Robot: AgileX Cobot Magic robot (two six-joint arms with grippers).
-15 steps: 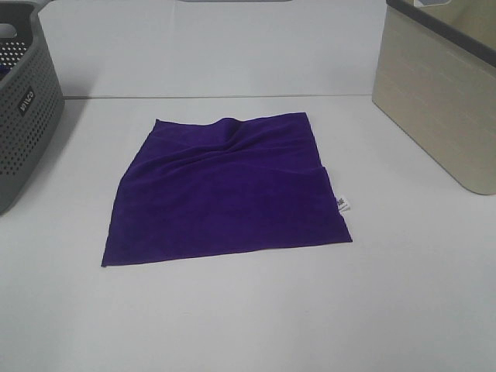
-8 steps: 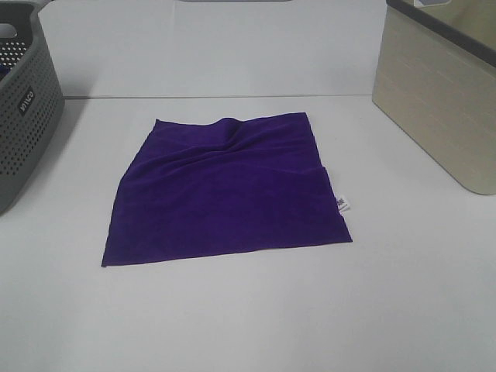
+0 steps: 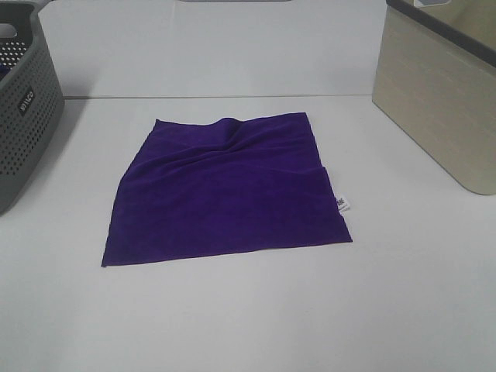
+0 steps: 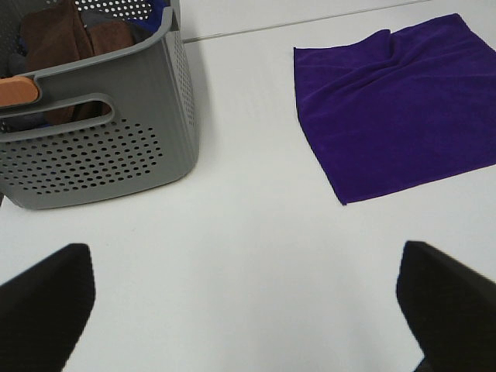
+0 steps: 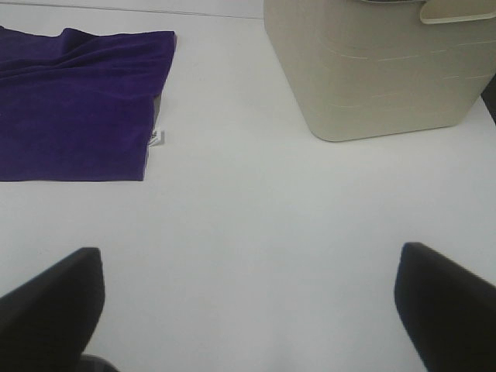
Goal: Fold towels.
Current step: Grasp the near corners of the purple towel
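No fold started: the purple towel (image 3: 226, 190) is lying spread open on the table (image 3: 248, 325) between grey basket (image 3: 23, 116) and beige bin (image 3: 442, 101), with left gripper (image 4: 246, 306) and right gripper (image 5: 248, 302) hovering clear of it, jaws apart, empty.

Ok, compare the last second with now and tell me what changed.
Nothing visibly changed. The purple towel lies spread on the table, wrinkled at its far edge, its white tag on the right edge, between the gray basket and the beige bin.
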